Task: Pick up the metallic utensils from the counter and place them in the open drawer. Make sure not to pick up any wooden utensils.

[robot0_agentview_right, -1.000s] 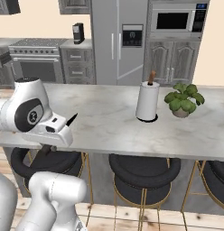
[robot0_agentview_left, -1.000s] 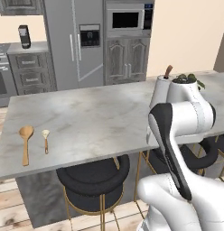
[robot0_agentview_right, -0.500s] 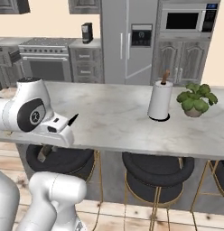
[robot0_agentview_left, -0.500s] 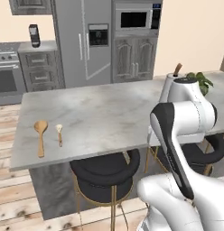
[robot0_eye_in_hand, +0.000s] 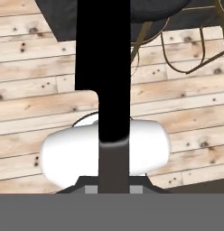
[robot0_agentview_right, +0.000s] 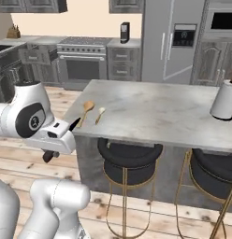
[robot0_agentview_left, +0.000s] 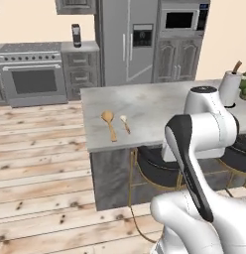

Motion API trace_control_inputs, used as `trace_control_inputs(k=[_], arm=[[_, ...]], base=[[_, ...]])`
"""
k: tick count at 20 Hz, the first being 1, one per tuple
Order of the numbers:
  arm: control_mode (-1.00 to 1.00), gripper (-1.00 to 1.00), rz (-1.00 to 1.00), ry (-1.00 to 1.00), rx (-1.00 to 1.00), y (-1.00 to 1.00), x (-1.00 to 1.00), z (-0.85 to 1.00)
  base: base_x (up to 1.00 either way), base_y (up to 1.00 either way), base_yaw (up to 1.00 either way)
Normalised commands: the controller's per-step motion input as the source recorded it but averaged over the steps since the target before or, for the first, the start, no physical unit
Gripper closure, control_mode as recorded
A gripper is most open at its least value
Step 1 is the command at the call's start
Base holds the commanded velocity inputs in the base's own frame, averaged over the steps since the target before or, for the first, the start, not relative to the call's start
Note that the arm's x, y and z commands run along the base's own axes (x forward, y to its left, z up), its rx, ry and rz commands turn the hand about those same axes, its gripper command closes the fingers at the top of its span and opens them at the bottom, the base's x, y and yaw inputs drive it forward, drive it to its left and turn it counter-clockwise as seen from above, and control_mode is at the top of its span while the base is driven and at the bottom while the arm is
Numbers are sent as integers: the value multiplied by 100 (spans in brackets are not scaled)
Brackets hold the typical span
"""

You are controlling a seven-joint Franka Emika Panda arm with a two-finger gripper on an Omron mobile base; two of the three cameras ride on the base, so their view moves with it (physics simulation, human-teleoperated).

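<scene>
The gripper [robot0_agentview_right: 73, 125] is clamped on the knife [robot0_eye_in_hand: 104, 67], whose black blade runs toward 12 o'clock in the hand view, over the wood floor [robot0_eye_in_hand: 37, 108]. On the counter [robot0_agentview_left: 154, 106], a wooden spoon and a small white-headed utensil lie side by side, seemingly untouched.
</scene>
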Motion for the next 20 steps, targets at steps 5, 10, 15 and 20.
trace_control_inputs(k=[5, 10, 15, 20], arm=[[100, 100, 0, 0, 0, 0, 0, 0], [100, 100, 0, 0, 0, 0, 0, 0], [100, 100, 0, 0, 0, 0, 0, 0], [100, 100, 0, 0, 0, 0, 0, 0]], base=[[-8, 100, 12], [0, 100, 12], [1, 100, 6], [28, 100, 0]])
